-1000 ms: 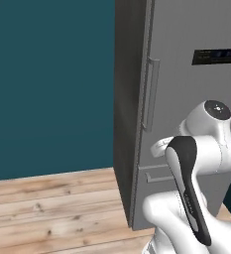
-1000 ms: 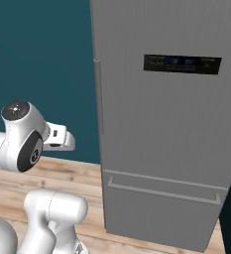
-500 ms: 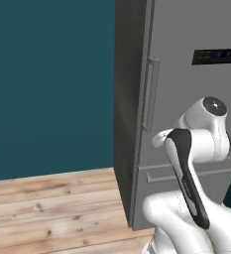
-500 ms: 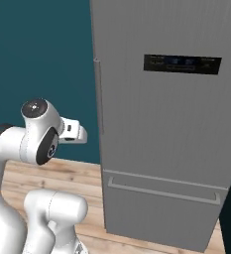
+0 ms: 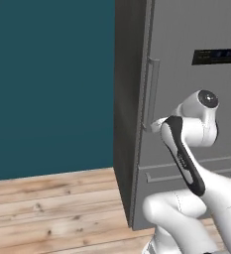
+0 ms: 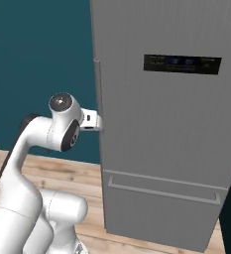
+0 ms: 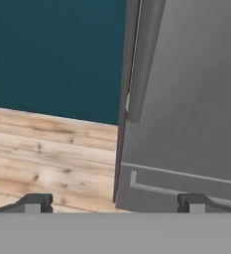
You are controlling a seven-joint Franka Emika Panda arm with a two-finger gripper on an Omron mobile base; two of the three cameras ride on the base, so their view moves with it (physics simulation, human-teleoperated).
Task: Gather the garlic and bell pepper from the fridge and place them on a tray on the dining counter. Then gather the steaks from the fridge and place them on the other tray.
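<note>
Hand view puts the gripper [image 7: 114, 202] at the bottom edge, its two dark fingertips [image 7: 35, 202] spread as wide as they go and holding nothing. Between and above them, in the upper middle of the frame, hangs the lower end of the bar handle [image 7: 141, 74] on the closed fridge [image 7: 186, 99]. The wide spread looks like preparation for straddling that bar, since the door has to be pulled open before any food can be reached (garlic, pepper and steaks are presumably inside, unseen).

In the right base view the hand sits at centre left, just beside the fridge's [image 6: 161, 129] left edge. In the left base view the handle [image 5: 150, 92] runs down the upper middle.

Compared with a second ago, the arm has swung forward and the hand has closed in on the door edge; the jaws have stayed fully spread.
</note>
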